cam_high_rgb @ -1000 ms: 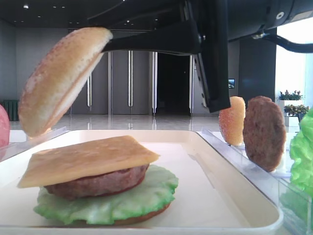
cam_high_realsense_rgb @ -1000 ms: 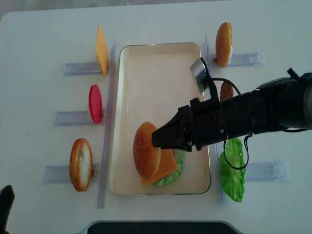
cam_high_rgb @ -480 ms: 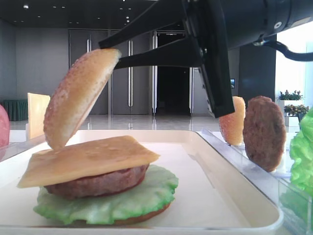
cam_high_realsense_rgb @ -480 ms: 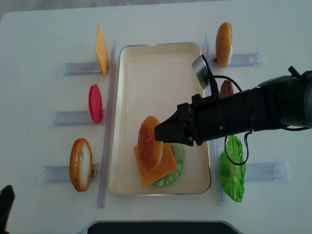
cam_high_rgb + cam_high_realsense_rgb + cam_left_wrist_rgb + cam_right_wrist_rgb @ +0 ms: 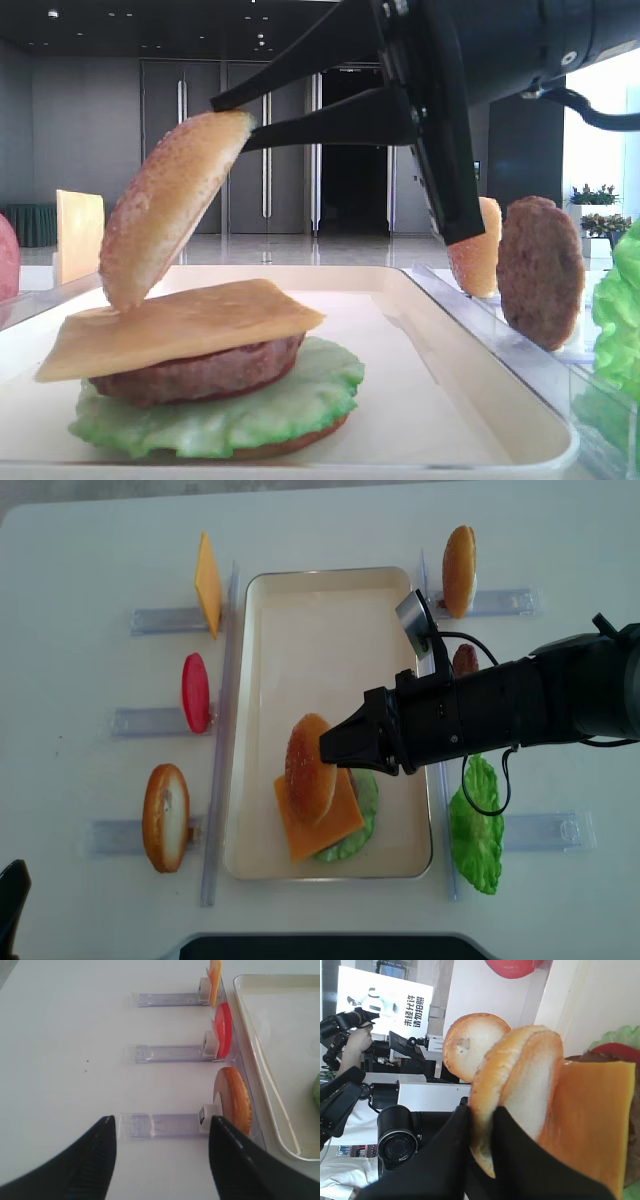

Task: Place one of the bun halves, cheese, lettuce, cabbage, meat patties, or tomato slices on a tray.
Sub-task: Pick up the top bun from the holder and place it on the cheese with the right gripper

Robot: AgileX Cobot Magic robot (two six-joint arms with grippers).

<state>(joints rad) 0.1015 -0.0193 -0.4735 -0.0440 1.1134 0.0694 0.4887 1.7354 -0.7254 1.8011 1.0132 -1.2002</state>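
My right gripper is shut on the rim of a golden-brown bun half, pinched between both black fingers. The bun half hangs tilted, dome to the left, with its lower edge right at the cheese; contact cannot be told. The cheese tops a stack of meat patty, lettuce and a bun base in the cream tray. My left gripper stands open above the table, left of the tray, with nothing between its fingers.
Clear racks flank the tray. Left side: a bun half, a tomato slice, a cheese slice. Right side: a bun half, a meat patty, lettuce. My right arm spans the tray's right rim.
The right gripper has carried the bun half rightward and down, a little further over the cheese. The left gripper has not moved.
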